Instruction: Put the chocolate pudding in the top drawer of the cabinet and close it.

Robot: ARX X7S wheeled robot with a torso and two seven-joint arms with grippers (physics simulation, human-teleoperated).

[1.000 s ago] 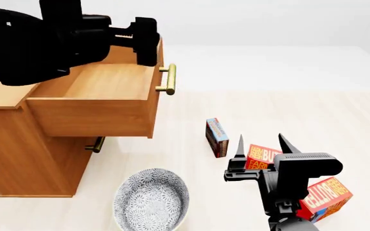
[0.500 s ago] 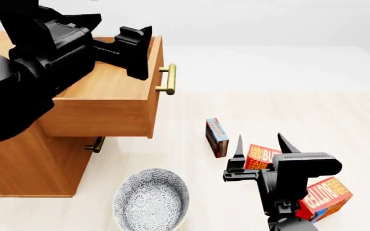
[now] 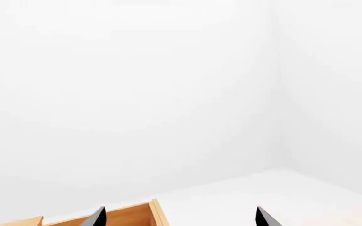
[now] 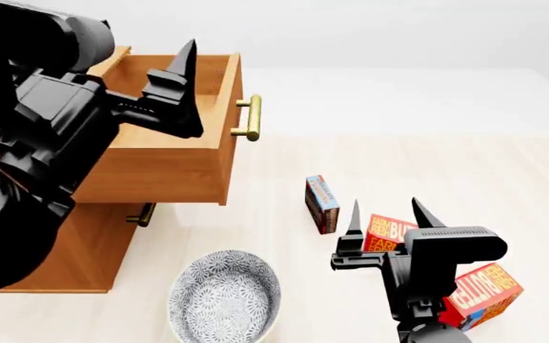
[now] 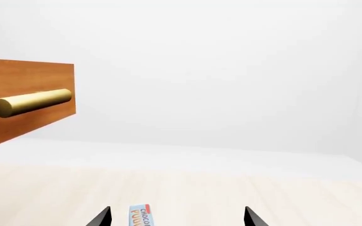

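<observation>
Our right gripper (image 4: 386,214) stood with its fingers spread and nothing between them, low over the pale floor (image 4: 427,164). Just ahead of its fingertips, a little toward our left side, the chocolate pudding (image 4: 322,204) stood on a thin edge, apart from both fingers; in the right wrist view the top of the box (image 5: 141,215) showed between the two tips. Directly under and beside that gripper lay two butter boxes, one (image 4: 389,234) partly hidden behind the fingers and the other (image 4: 485,291) closer to us at its outer side.

Our left gripper (image 4: 174,89) hung above the top drawer (image 4: 160,153), which was pulled out of the cabinet (image 4: 83,250), its brass handle (image 4: 249,118) facing the pudding. Those fingers were parted too, holding nothing, as the left wrist view confirmed. Below the drawer, nearer to us, a patterned bowl (image 4: 225,299) sat on the floor, well apart from the pudding.
</observation>
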